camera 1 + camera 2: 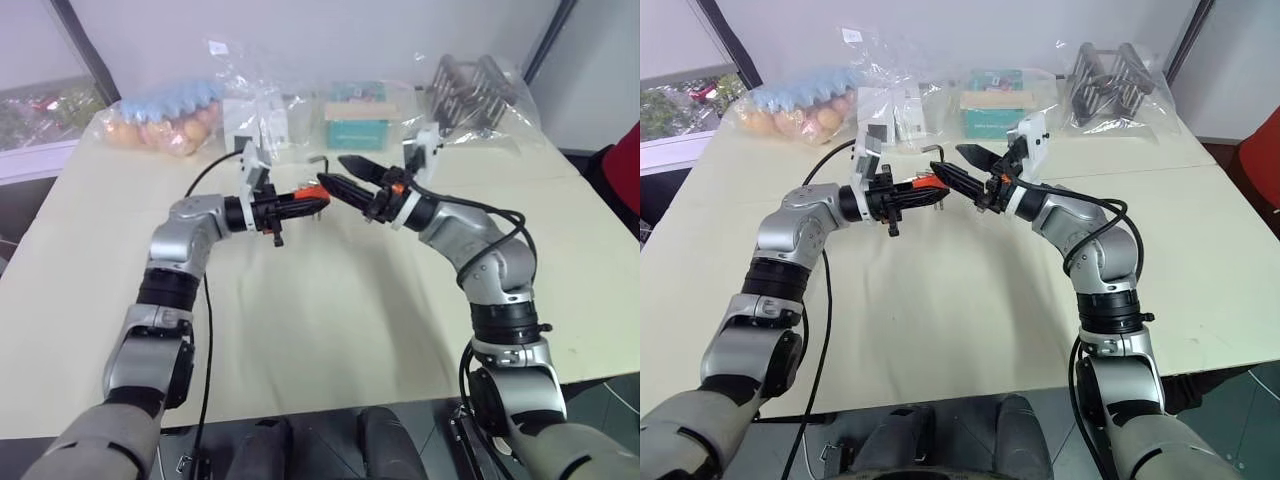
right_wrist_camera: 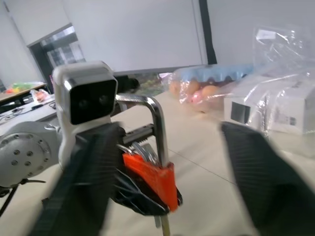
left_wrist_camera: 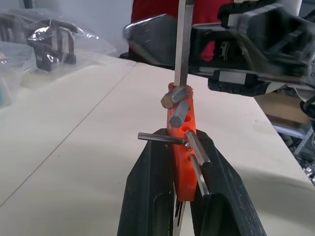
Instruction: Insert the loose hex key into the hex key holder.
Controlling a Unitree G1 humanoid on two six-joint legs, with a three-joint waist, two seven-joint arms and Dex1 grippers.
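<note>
Left pincer [image 3: 183, 196] clamps hex key holder [image 3: 180, 147]; right pincer [image 1: 345, 178] apparently parted beside it.

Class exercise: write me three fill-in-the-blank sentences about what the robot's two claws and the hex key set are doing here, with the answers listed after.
1. The left claw is shut on the ____ holder.
2. The loose hex key stands in a hole at the holder's ____.
3. The right claw has its fingers ____ around the key.

Answers: orange; end; open
</note>
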